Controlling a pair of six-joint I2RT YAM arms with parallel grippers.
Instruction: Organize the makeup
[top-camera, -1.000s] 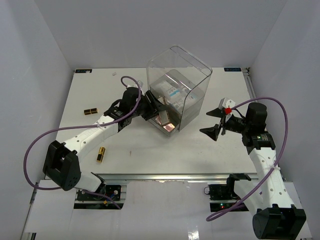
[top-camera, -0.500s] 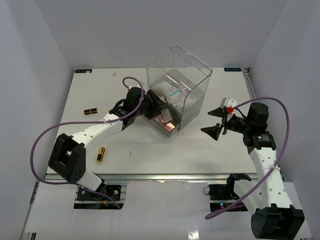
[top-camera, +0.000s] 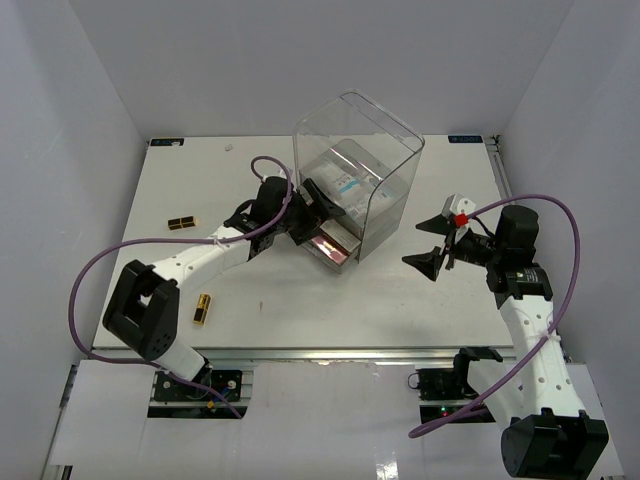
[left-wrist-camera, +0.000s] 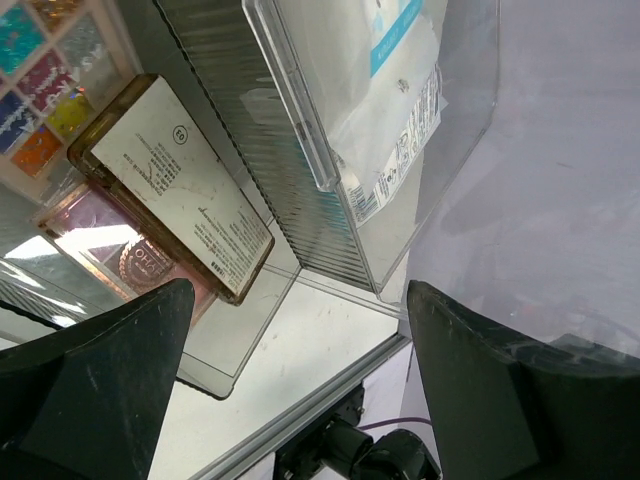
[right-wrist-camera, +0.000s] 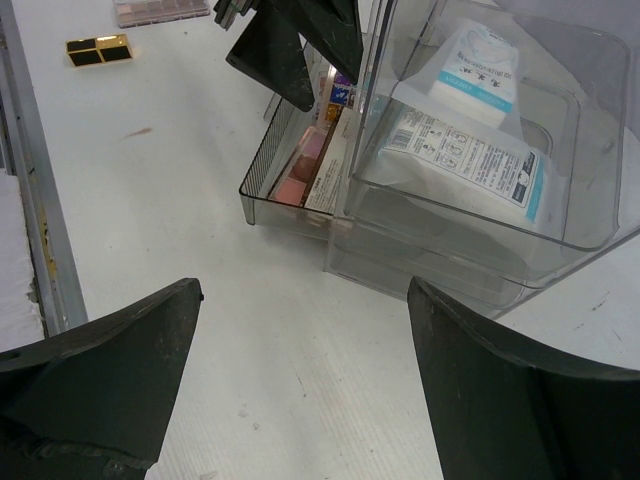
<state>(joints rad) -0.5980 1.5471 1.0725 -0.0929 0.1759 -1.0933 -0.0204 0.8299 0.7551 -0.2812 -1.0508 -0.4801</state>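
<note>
Gently back the open left end effector (left-wrist-camera: 300, 290) off the drawer (right-wrist-camera: 260, 170), sparing the palettes (left-wrist-camera: 170, 185); hold the open right end effector (right-wrist-camera: 303, 295) clear.

Table (top-camera: 400, 300): we record a white matte top, rectangular, filling the middle of the overhead view.
Back wall (top-camera: 250, 60): we note a plain pale grey panel rising from the table's far edge.
Left wall (top-camera: 60, 150): we list the same pale grey, slanting outward toward the camera.
Right wall (top-camera: 590, 110): we list a matching panel opposite.
Rail (top-camera: 330, 354): we see a silver metal profile running along the table's near edge.
Front panel (top-camera: 330, 425): we note a white sheet below the rail.
Corner tags (top-camera: 166, 142): we find small blue-green marks at both far corners.
Light: we judge it even and diffuse, with soft shadows.
</note>
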